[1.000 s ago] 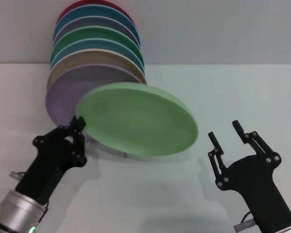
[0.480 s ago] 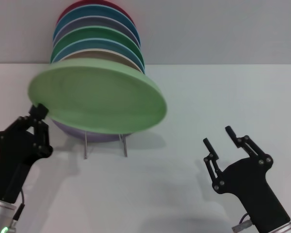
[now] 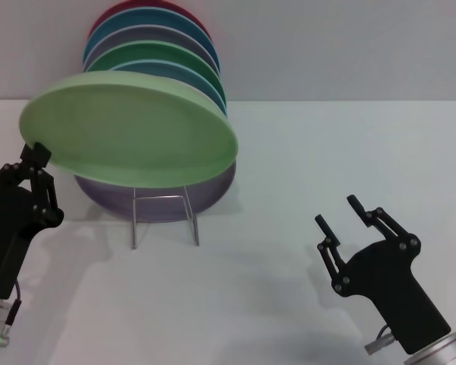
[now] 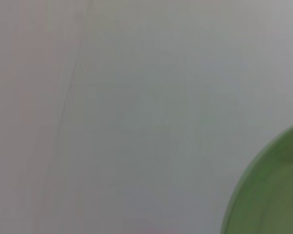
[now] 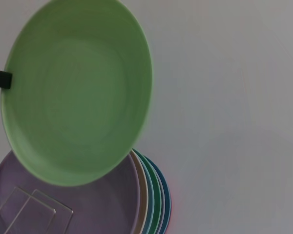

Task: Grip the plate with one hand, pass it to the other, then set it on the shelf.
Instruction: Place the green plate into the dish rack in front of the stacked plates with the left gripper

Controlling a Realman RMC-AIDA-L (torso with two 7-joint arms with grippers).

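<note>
Near the far left of the desk (image 3: 304, 152), held aloft: the plate (image 3: 129, 129), pale pastel green, pinched at its left rim by the left hand (image 3: 36, 158), fingers closed on that edge. Tilted face-up toward the head camera, hovering just in front of and above the row of standing plates (image 3: 156, 57) on the shelf (image 3: 166, 217), overlapping the lilac plate (image 3: 213, 190) at the front of that row. Not yet seated in any wire loop.

Toward the near right of the desk: the right hand (image 3: 340, 213), fingers spread apart and holding nothing, well clear of the plate.

Round, shallow, matte, plain, with a gently raised lip. Probably light and stiff, likely moulded plastic or melamine, judging by how a single rim pinch carries it without sag. Smooth surface, so somewhat slippery under narrow fingertips; with only one edge held, prone to swing or pivot about the pinch. Best taken at the rim, fingers straddling the lip, and for lowering between the wires, opposite the edge going in first.

Shelf thin, silvery, upright rectangular wire loops, narrower than the plates it carries. Other plates alike in shape: lilac, tan, teal, emerald green with pale rim, grey-mauve, blue, dark red at the back. Desk flat, white, matte.
</note>
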